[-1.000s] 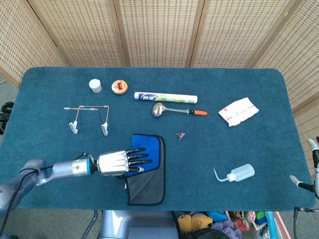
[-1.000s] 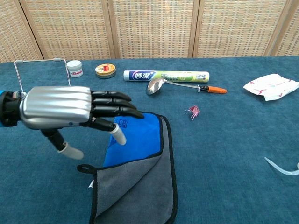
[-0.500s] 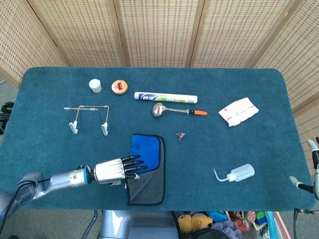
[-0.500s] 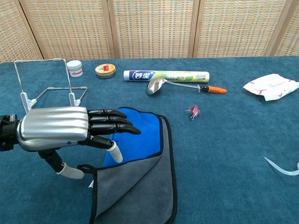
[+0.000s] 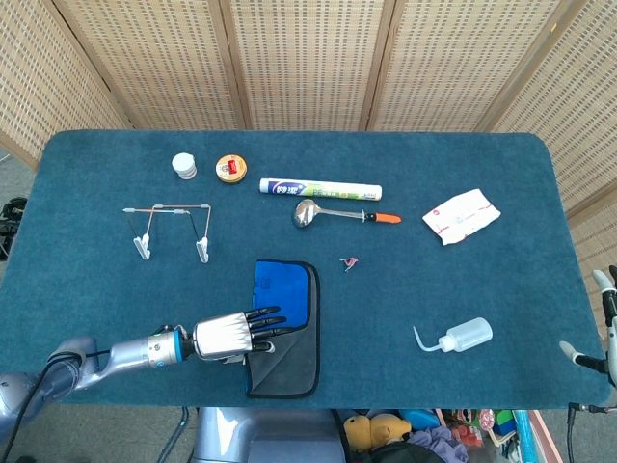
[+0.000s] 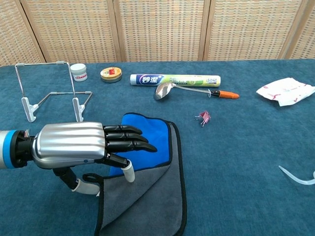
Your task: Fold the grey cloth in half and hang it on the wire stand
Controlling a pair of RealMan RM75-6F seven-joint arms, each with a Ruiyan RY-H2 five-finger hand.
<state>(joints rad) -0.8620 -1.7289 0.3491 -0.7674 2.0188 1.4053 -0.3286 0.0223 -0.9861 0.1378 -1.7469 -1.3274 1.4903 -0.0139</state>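
Note:
The cloth [image 5: 291,291] lies near the table's front edge, its blue face [image 6: 156,133] up. Its near part is turned over and shows grey [image 6: 142,206]. My left hand [image 5: 231,335] hovers low at the cloth's left edge, palm down. Its fingers [image 6: 129,138] stretch over the blue face and its thumb hangs by the cloth's black loop; it holds nothing. The wire stand [image 5: 174,230] stands upright to the back left of the cloth, also in the chest view [image 6: 49,91]. Of my right hand [image 5: 600,323] only spread fingertips show at the right edge, off the table.
Along the back lie a white jar [image 5: 184,166], a round tin [image 5: 230,167], a roll of cling film and a spoon [image 5: 337,214]. A pink clip [image 5: 349,261] lies right of the cloth. A white packet [image 5: 462,215] and a squeeze bottle [image 5: 461,336] sit at the right.
My left hand has drawn back toward the table's front edge and sunk lower, still at the cloth's left edge. The cloth has not moved.

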